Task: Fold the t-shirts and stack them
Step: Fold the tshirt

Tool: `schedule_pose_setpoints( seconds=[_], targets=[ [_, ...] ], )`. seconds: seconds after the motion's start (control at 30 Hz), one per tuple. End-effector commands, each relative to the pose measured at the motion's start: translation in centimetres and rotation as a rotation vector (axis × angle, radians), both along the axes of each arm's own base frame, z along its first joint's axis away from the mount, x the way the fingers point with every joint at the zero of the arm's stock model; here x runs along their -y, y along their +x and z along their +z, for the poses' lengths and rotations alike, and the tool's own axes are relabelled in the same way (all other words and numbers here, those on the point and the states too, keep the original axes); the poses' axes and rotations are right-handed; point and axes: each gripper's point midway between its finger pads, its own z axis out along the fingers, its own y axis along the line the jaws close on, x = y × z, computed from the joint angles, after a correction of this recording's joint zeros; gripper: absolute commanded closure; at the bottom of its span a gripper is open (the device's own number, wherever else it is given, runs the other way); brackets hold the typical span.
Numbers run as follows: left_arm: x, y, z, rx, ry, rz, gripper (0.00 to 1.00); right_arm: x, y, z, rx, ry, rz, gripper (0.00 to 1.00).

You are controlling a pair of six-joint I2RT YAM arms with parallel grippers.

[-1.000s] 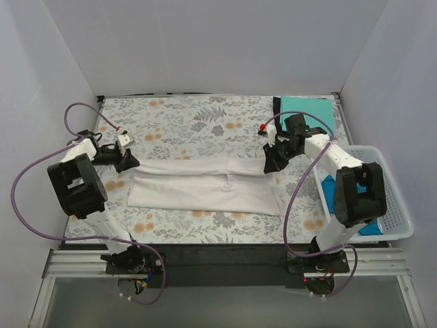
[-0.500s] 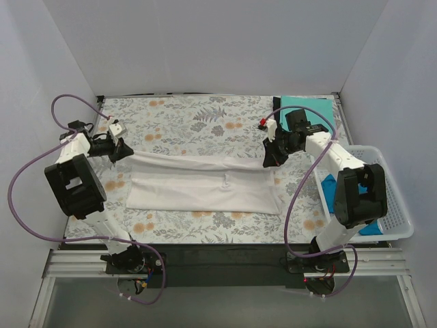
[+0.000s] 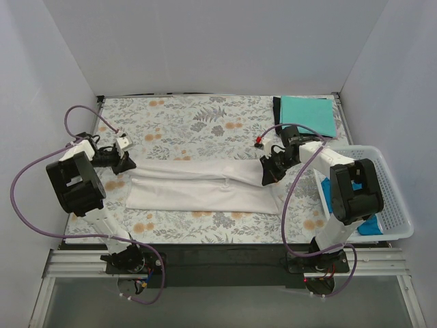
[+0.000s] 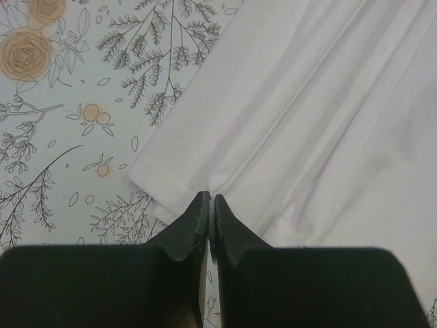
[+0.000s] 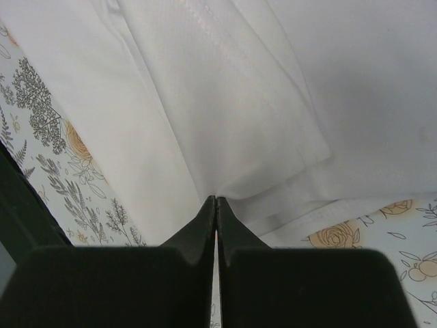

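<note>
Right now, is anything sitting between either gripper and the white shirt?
Nothing visible. The left gripper and right gripper are each shut directly on the white t-shirt, cloth pinched between their tips.

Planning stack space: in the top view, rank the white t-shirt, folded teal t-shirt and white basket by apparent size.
Largest, too close to rank: white t-shirt (longer), white basket (broader, partly hidden).
Smallest: folded teal t-shirt.

The white t-shirt (image 3: pixel 205 186) lies as a long band across the middle of the counter (image 3: pixel 177 116), running left to right, its far layer overlapping the near one with lengthwise creases. A folded teal t-shirt (image 3: pixel 308 115) lies flat in the far right corner on a dark t-shirt (image 3: pixel 276 104). A bright blue t-shirt (image 3: pixel 328 193) sits bunched just past the right edge.
</note>
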Motion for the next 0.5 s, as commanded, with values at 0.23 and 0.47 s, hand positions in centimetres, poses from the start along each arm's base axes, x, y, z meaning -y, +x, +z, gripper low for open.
schedule_pose_setpoints(
  seconds=[0.23,0.47],
  targets=[
    [-0.1,-1.5,0.0,0.039,0.075,-0.086,0.97,-1.1,-0.6,0.4,0.014,0.036,0.047,0.99],
    [-0.7,3.8,4.8,0.095,-0.055,0.054,1.0,-1.6,3.5,3.8,0.126,0.048,0.006,0.99]
  ],
)
